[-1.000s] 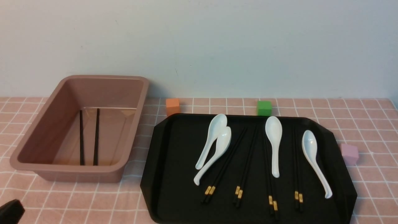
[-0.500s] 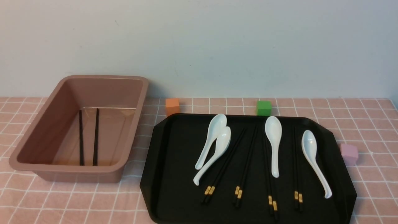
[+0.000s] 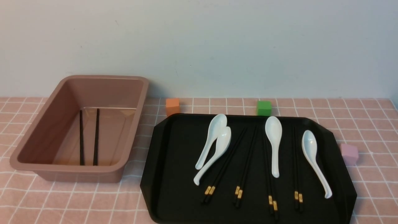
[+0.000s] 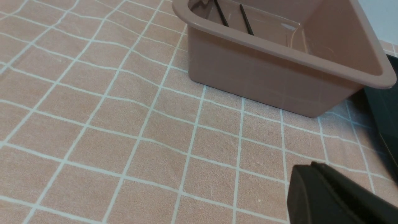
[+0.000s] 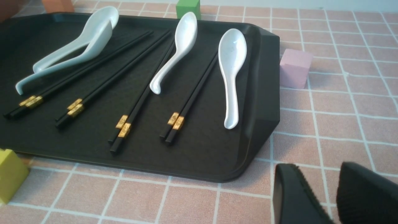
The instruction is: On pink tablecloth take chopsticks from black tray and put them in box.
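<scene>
Sitting low over the pink tablecloth (image 3: 77, 202), both arms are hanging clear of the work, probably so the tray and box are lying open for the next reach. The right gripper (image 5: 314, 199) is hovering empty off the tray's near right corner, its two black fingers a small way apart, released and grasping nothing. The left gripper (image 4: 339, 199) is clenched shut; the box (image 4: 279, 59) is lying ahead of it, and nothing appears in its grasp.

Ahead and to the left of the right gripper, four pairs of chopsticks (image 3: 245, 165) are lying on the black tray (image 3: 174, 155), gold-banded ends toward the robot, which is likely leaving the thick ends handy for pinching. Two more sticks are already resting on the box floor, side by side. Four white spoons (image 3: 273, 143) are sharing the tray, two of them nested and lying just left of the leftmost pair. Four cubes are sitting on the cloth around the tray: orange (image 3: 173, 106), green (image 3: 264, 107), pink (image 3: 349, 153) and yellow (image 5: 9, 174).
</scene>
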You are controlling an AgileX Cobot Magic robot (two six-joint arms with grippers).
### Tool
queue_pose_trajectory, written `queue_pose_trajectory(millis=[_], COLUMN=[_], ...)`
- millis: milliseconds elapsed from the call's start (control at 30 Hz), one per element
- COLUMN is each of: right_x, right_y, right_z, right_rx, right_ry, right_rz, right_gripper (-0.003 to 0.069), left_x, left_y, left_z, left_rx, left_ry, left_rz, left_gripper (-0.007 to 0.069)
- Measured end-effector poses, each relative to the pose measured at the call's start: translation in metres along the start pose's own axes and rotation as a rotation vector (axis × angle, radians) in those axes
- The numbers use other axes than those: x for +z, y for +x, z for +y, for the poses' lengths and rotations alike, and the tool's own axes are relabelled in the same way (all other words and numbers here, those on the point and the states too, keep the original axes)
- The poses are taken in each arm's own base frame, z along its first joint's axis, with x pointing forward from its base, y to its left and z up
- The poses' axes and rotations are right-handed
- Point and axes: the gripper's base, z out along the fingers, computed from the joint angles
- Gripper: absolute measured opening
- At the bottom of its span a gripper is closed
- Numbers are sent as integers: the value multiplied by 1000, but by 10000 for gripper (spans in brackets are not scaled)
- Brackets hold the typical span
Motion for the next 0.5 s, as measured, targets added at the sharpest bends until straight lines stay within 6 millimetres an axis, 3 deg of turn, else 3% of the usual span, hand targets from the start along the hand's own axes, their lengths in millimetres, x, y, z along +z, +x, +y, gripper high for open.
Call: queue_pose_trajectory(millis=[500], right_x=[0], right_y=[0], right_z=[0], right_rx=[0], right_ry=[0], right_rz=[0], right_gripper=[240], left_x=[0], left_y=[0], left_z=[0], left_rx=[-1], left_ry=[-1], left_rz=[0], left_gripper=[-5])
